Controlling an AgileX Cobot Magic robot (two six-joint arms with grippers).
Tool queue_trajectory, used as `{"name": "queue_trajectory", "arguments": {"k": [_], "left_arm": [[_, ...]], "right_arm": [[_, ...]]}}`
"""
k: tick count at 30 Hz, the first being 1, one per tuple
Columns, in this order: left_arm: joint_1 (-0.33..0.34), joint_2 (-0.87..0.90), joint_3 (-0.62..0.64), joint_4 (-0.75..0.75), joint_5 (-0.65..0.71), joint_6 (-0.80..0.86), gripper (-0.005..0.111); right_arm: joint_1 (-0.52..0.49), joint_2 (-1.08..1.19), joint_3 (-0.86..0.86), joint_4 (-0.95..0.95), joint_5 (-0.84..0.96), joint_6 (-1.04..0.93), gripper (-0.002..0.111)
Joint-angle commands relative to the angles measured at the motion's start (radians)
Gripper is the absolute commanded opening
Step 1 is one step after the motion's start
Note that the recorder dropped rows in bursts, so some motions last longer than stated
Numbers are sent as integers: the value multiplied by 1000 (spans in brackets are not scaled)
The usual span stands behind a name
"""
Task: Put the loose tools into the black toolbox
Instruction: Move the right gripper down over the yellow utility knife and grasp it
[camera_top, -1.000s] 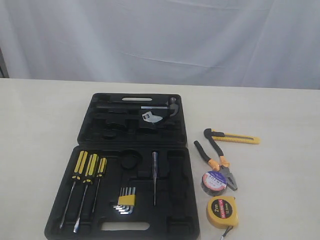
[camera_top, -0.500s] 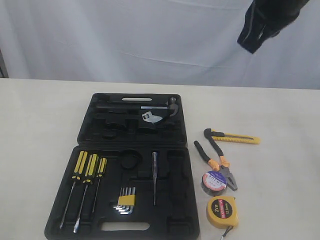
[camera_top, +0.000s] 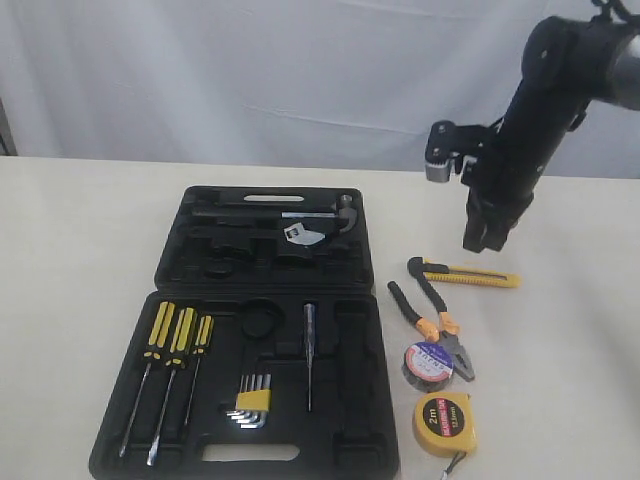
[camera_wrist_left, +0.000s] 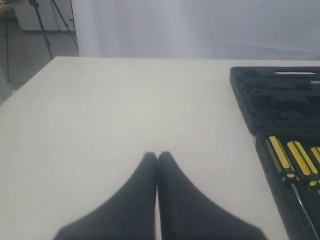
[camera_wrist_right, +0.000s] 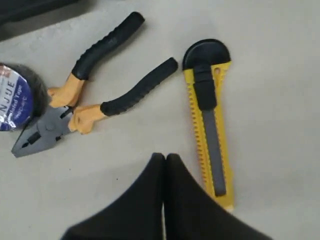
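The black toolbox (camera_top: 350, 300) lies open on the table. Right of it lie the yellow-black utility knife (camera_top: 470, 275), the pliers (camera_top: 432, 315) with black-orange handles, the black tape roll (camera_top: 428, 362) and the yellow tape measure (camera_top: 444, 423). My right gripper (camera_top: 482, 243) hangs shut and empty just above the knife (camera_wrist_right: 210, 120), pointing down; the pliers (camera_wrist_right: 95, 85) and tape roll (camera_wrist_right: 15, 97) lie beside it. My left gripper (camera_wrist_left: 157, 155) is shut and empty over bare table, left of the toolbox (camera_wrist_left: 250, 100); it is out of the exterior view.
In the toolbox sit three yellow-black screwdrivers (camera_top: 175, 345), a hex key set (camera_top: 252, 400), a thin punch (camera_top: 309, 350) and a hammer (camera_top: 300, 215). A white curtain hangs behind the table. A tripod (camera_wrist_left: 47, 20) stands beyond the table's far left corner.
My right arm has come down from the top right corner of the exterior view to hang just above the utility knife. The tools and the toolbox have not moved.
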Motion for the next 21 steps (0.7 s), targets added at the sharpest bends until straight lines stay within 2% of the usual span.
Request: {"name": "queue_trajectory", "arguments": {"k": [1,12,15,20,21], "left_arm": [[-5,-1,3,-10,-10,-2,0],[-5,-1,3,-10,-10,-2,0],[-5,-1,3,-10,-10,-2,0],[-5,-1,3,-10,-10,-2,0],[-5,-1,3,-10,-10,-2,0]], "right_arm": [[12,58,-5,-16,-35,-31,-1],[16,61,-5,-14,-61,-8,1],[16,61,-5,-12,-46,-5,18],[18,63,-5,-12,-83,60,74],[18,63,-5,-12,-95,60,73]]}}
